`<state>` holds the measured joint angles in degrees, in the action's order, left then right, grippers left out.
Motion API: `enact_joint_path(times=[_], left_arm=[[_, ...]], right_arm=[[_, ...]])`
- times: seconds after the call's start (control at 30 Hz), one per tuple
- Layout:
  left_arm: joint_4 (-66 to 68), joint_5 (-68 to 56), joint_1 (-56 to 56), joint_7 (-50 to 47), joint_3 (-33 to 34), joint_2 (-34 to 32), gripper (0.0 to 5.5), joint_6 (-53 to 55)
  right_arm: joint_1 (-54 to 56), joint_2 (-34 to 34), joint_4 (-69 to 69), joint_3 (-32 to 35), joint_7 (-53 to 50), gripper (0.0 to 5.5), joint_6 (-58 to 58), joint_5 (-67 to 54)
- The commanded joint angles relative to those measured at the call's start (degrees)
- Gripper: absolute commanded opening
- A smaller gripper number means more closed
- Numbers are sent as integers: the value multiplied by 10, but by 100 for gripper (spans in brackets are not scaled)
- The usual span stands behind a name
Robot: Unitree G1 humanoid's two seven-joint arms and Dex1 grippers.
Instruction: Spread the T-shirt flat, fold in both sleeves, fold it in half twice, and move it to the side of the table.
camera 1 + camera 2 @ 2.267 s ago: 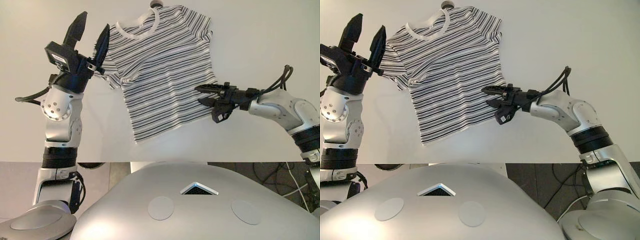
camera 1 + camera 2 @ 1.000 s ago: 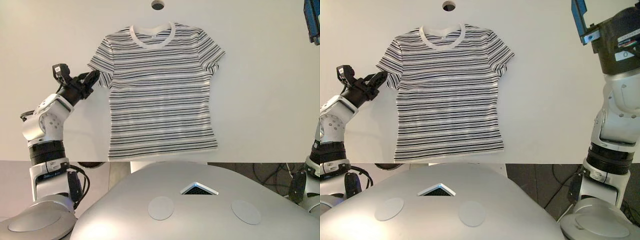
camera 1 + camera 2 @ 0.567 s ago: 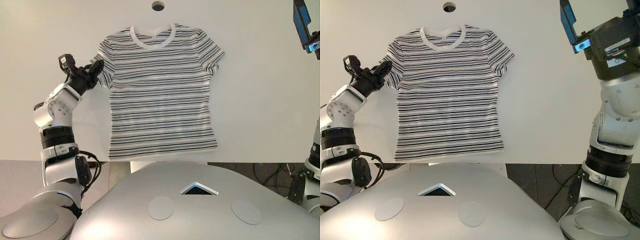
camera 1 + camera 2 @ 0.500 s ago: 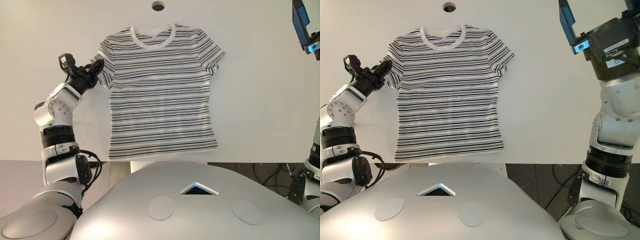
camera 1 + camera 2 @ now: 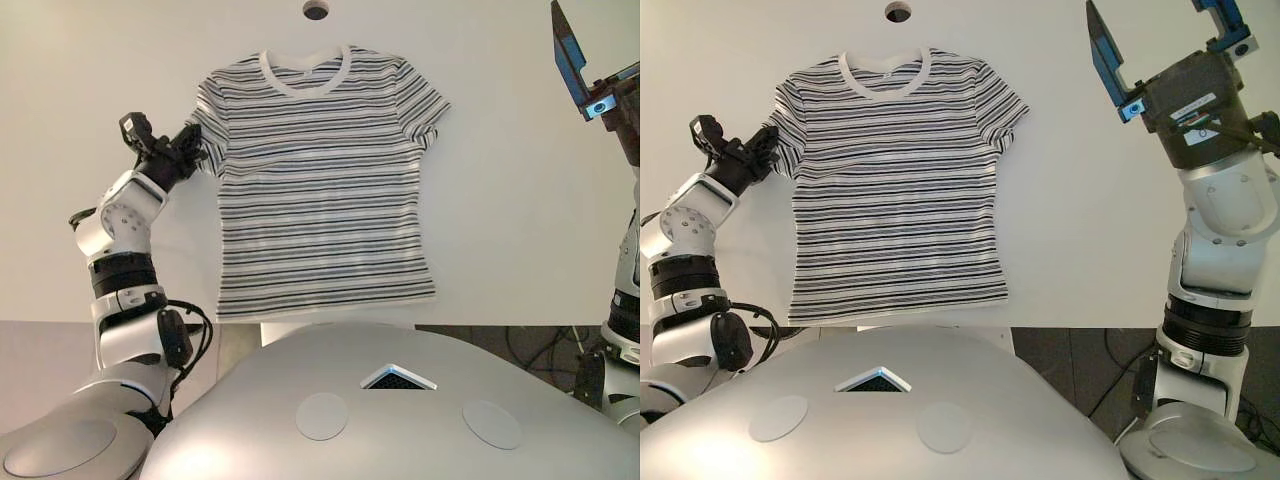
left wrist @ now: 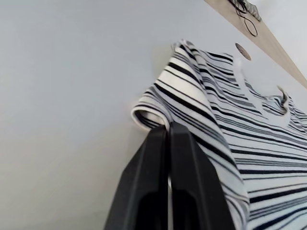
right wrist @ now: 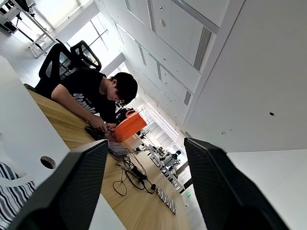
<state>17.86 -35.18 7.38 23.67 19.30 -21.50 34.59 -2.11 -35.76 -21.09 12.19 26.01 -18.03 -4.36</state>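
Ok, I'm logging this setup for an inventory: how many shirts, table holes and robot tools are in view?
T-shirt: 1
Table hole: 1
Tools: 2 (left tool shut on the sleeve, right tool open)
Total: 4

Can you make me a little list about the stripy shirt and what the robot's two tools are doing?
shirt: striped T-shirt spread flat on the white table, collar on the far side from the robot
folds: none yet, both sleeves out
left tool: shut on the edge of the left sleeve, which curls up at the pinch
right tool: open, holding nothing, raised above the table to the right of the shirt
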Motion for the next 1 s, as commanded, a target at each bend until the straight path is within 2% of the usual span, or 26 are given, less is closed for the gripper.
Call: enact_joint_path(times=[0.03,0.27,0.53,0.7,0.87,1.0], left_arm=[[-8,18,-21,-9,-10,12,3,8],[-120,34,-43,-38,-20,36,3,-26],[-240,91,-55,-71,-74,58,3,-58],[-251,133,-53,-80,-115,65,3,-72],[-229,205,-37,-81,-203,75,3,-87],[-185,235,0,-83,-241,97,3,-92]], right_arm=[[6,1,-7,-8,6,292,8,6],[12,6,-3,-19,4,292,9,10],[2,17,12,-29,-3,292,-11,22],[-1,24,25,-34,-2,292,-24,29],[-9,28,38,-35,-4,292,-37,37],[-15,33,55,-39,-7,292,-47,47]])
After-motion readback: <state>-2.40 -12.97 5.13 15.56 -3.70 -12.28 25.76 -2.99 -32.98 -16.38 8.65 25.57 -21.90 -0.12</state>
